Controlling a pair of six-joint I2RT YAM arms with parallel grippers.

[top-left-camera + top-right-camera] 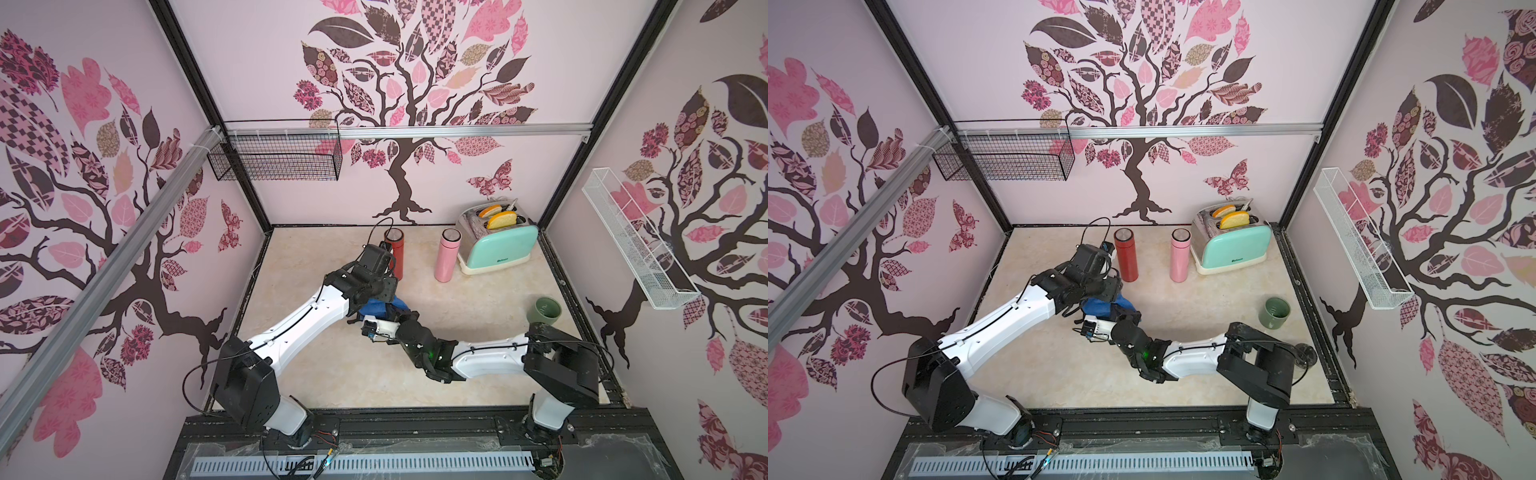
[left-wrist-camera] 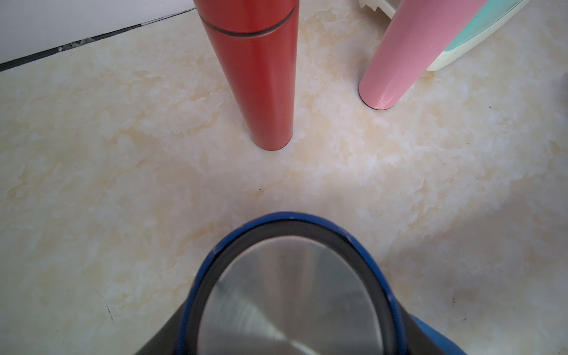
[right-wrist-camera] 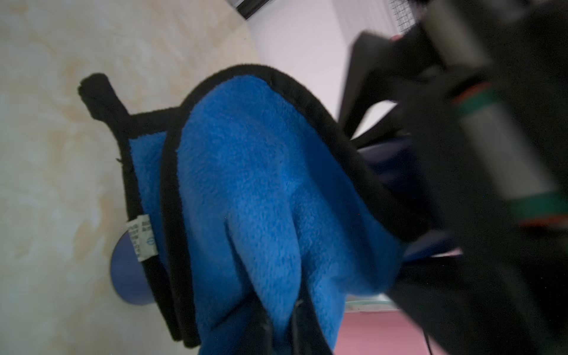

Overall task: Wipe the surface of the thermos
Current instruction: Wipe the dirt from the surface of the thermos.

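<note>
My left gripper (image 2: 289, 336) is shut on a blue thermos (image 2: 215, 255) with a steel lid (image 2: 292, 292); dark fingers (image 2: 159, 341) press on both of its sides. In both top views the left gripper (image 1: 380, 296) (image 1: 1106, 293) sits over the thermos and hides most of it. A blue cloth (image 3: 252, 184) with black edging drapes over the thermos body, and the thermos base (image 3: 126, 276) shows below it. My right gripper (image 3: 281, 332) is shut on the cloth. The cloth (image 1: 376, 309) (image 1: 1100, 306) bulges between the two wrists, with the right gripper (image 1: 397, 311) beside it.
A red thermos (image 1: 394, 251) and a pink thermos (image 1: 446, 255) stand upright just behind the left wrist. A mint toaster (image 1: 498, 245) with bread sits at the back right. A green mug (image 1: 544, 311) stands near the right arm. A black wire basket (image 1: 274, 160) and a white wire shelf (image 1: 636, 245) hang on the walls.
</note>
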